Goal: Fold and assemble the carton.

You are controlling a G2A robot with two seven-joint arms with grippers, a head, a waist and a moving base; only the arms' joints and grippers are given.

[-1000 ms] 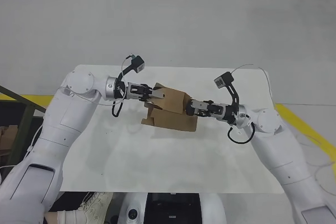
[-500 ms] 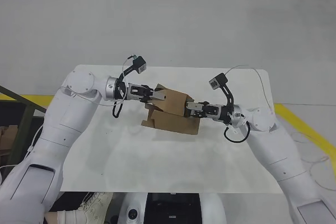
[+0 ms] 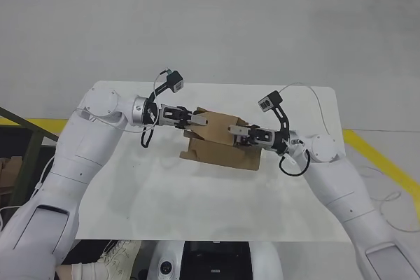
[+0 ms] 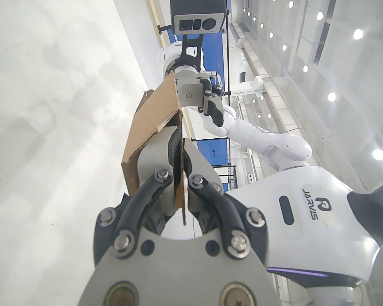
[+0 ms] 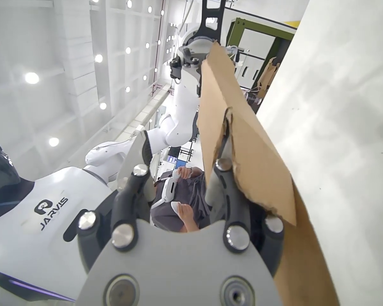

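2 grippers meet at 1 brown carton (image 3: 220, 145), which sits btwn them over the far half of the white table (image 3: 161, 203). Can't tell if its bottom edge touches the tabletop. Carton is only part-formed: flaps splay out at both ends and the sides lean.

L gripper (image 3: 198, 121) is at the carton end nearest the L arm. In the L wrist view its 2 fingers (image 4: 153, 160) are pressed together on a thin flap (image 4: 179, 189), pinching it edge-on. The flap runs straight down the slot btwn the pads and ends short of the palm. Just past the fingertips the carton (image 4: 150, 122) wall rises at a slant, w/ its corrugated cut edge showing and a corner fold right at the tips.

R gripper (image 3: 236, 130) is at the opposite end, on the carton's upper side. In the R wrist view its fingers are spread wide. 1 finger (image 5: 137, 157) stands free, pad facing the gap w/ no cardboard on it. The other finger (image 5: 219, 173) goes into a ragged slit in the carton (image 5: 242, 148), tip hidden under the cardboard, which lies along that finger's outer side and runs on past the tip.

From the L wrist view the R gripper (image 4: 207, 103) shows beyond the L fingertips, just behind the carton's top edge. 1 dark-padded finger is in the open there; the other is hidden by cardboard.
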